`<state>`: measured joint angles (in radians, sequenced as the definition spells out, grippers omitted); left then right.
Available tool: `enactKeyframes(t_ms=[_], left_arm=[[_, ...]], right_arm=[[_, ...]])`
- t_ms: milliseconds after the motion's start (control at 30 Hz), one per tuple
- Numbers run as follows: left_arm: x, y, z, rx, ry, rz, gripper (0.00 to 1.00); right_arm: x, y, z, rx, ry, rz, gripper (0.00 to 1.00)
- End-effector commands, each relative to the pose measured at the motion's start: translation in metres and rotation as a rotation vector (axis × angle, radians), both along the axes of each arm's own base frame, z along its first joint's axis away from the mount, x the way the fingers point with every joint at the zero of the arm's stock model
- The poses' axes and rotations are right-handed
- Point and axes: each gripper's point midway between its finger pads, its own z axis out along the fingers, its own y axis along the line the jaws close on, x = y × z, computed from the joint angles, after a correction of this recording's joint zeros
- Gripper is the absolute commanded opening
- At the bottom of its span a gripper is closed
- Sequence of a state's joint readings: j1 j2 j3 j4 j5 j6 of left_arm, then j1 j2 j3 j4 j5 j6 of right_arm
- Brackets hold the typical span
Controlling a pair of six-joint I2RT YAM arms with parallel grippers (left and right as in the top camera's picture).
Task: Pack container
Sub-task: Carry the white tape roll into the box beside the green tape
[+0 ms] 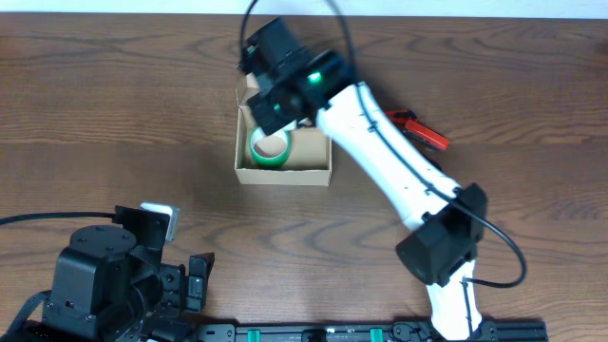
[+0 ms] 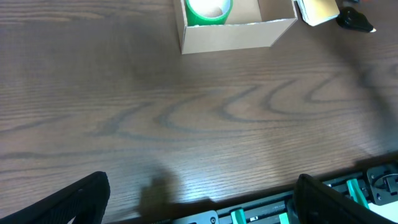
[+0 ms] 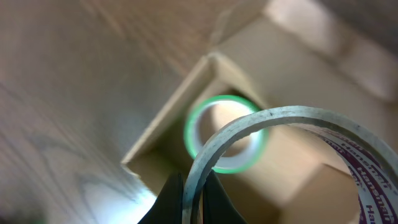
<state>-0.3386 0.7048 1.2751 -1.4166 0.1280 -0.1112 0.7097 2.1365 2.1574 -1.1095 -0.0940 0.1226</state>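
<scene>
The brown cardboard container (image 1: 285,173) stands open at the middle of the table, with a green tape roll (image 1: 270,147) lying flat in its left part. Both also show in the left wrist view, container (image 2: 236,36) and green roll (image 2: 209,10). My right gripper (image 3: 194,202) is shut on the rim of a white tape roll (image 3: 261,124) and holds it above the open container (image 3: 168,121), over the green roll (image 3: 205,112). In the overhead view the right wrist (image 1: 285,71) covers the box's far side. My left gripper (image 2: 199,199) is open and empty, near the table's front edge.
A red-handled tool (image 1: 423,131) lies right of the container, behind the right arm. A separate flat tan piece lies at the box's right side. The left arm's base (image 1: 104,280) sits at the front left. A black rail (image 1: 361,332) runs along the front edge.
</scene>
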Motion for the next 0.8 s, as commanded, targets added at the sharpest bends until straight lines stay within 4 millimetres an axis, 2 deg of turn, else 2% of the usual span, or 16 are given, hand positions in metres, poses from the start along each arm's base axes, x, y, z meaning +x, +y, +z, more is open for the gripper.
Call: enactKeyframes(t_ms=[0,267,433,600,767], left_arm=[[-0.001,0.000,-0.001,-0.002,0.008,0.000,0.95],[-0.001,0.000,-0.001,-0.002,0.008,0.000,0.95],[-0.001,-0.001,-0.001,-0.003,0.008,0.000,0.95],[-0.001,-0.001,-0.001,-0.003,0.008,0.000,0.95],[-0.001,-0.001,-0.001,-0.003,0.008,0.000,0.95]], right_arm=[[-0.005,0.012,-0.027,-0.024,0.043,0.004,0.01],[-0.006,0.020,-0.070,-0.075,0.099,0.016,0.01],[-0.003,0.023,-0.090,-0.089,0.115,0.016,0.01],[-0.002,0.026,-0.104,-0.096,0.127,0.018,0.01],[0.001,0.028,-0.107,-0.092,0.122,0.018,0.02]])
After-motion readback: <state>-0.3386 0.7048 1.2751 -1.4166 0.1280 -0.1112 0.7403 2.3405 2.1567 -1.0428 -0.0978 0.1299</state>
